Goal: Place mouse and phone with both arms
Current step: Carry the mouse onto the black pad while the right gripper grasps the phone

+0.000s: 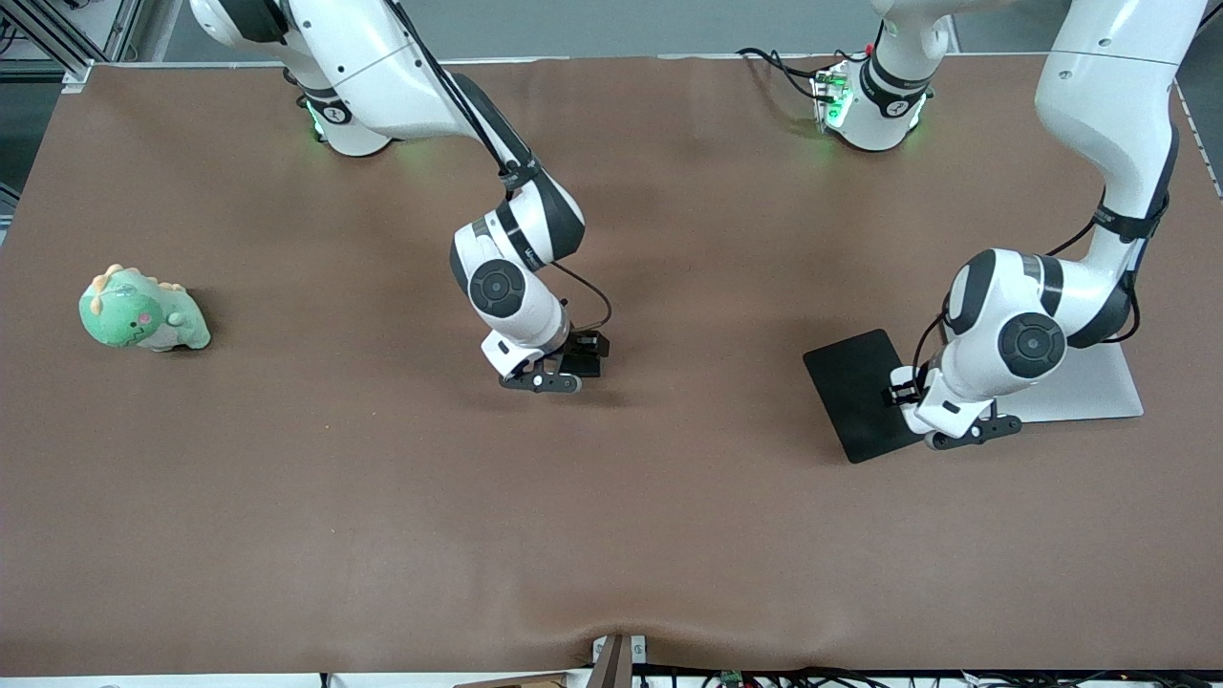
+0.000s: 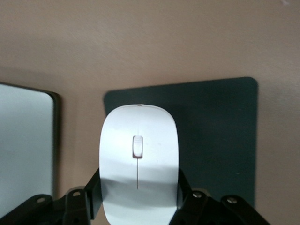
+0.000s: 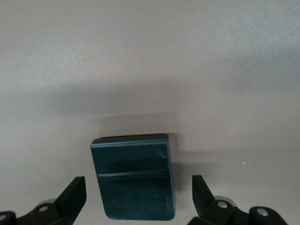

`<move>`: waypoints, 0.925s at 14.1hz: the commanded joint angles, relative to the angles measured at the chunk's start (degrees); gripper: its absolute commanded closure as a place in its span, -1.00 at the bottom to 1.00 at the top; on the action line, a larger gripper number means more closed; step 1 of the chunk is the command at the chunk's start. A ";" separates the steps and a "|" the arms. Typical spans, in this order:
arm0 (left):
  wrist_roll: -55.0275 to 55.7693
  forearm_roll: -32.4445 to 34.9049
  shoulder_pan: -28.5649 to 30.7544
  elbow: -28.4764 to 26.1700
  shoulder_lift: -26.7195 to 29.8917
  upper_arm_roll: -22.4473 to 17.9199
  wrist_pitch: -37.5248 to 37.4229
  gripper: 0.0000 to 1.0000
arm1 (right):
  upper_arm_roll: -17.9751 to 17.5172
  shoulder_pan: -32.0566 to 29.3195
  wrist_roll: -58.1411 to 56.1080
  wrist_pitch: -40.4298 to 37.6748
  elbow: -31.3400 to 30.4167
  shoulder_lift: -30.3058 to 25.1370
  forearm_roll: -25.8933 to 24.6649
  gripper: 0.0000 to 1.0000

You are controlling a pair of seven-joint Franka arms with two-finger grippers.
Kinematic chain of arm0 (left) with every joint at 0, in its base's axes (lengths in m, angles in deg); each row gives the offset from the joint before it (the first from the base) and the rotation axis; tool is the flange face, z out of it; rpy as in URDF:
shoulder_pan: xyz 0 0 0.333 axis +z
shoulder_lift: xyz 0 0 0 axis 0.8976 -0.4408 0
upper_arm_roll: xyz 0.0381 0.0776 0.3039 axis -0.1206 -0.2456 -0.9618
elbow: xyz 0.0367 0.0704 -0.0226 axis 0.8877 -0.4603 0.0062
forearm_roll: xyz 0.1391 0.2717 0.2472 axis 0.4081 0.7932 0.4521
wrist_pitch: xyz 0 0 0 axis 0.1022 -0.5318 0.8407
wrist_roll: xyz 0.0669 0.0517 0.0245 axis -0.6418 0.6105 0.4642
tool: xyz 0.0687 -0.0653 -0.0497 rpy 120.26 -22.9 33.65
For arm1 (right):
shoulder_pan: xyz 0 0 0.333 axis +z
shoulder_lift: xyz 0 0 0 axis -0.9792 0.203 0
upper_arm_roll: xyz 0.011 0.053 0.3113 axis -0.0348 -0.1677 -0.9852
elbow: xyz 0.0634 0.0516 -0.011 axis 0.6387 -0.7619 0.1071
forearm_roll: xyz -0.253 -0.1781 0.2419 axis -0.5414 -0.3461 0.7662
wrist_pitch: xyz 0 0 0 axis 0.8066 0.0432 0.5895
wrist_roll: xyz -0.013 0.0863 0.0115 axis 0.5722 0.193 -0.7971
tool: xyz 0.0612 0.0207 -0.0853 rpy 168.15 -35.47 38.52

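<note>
Where the front view looks down on the brown table [image 1: 334,516], we find no bins or trays, only a flat black mat [image 1: 853,390] beside a silver laptop [image 1: 1089,387] toward the left arm's end. Over the mat's edge hangs the left gripper [image 1: 973,432], its load hidden by the wrist. Over the middle of the table we see the right gripper [image 1: 559,373], low above a dark object we cannot make out from here. We also note a green plush dinosaur [image 1: 141,311] at the right arm's end.

From the left wrist view we see the mouse [image 2: 138,161] clamped at its sides between the left gripper's fingers [image 2: 93,194], up over the mat [image 2: 220,136], with the laptop [image 2: 23,145] alongside.

From the right wrist view we see the phone [image 3: 133,177] lying flat on the table, while the right gripper's fingers [image 3: 72,197] stand wide on either side, apart from it.
</note>
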 commanded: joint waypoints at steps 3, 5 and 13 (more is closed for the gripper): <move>2.25 -0.23 -0.03 -3.81 1.81 1.75 3.31 1.00 | 0.16 1.16 1.69 0.78 0.80 1.15 1.76 -1.00; 2.07 0.47 -0.03 -5.74 1.29 1.84 7.18 1.00 | 0.24 1.60 1.87 2.18 0.88 1.77 1.67 -1.00; 1.11 3.54 0.50 -9.18 -0.74 1.84 13.88 1.00 | 0.42 2.74 0.82 4.12 0.97 3.27 0.62 -0.20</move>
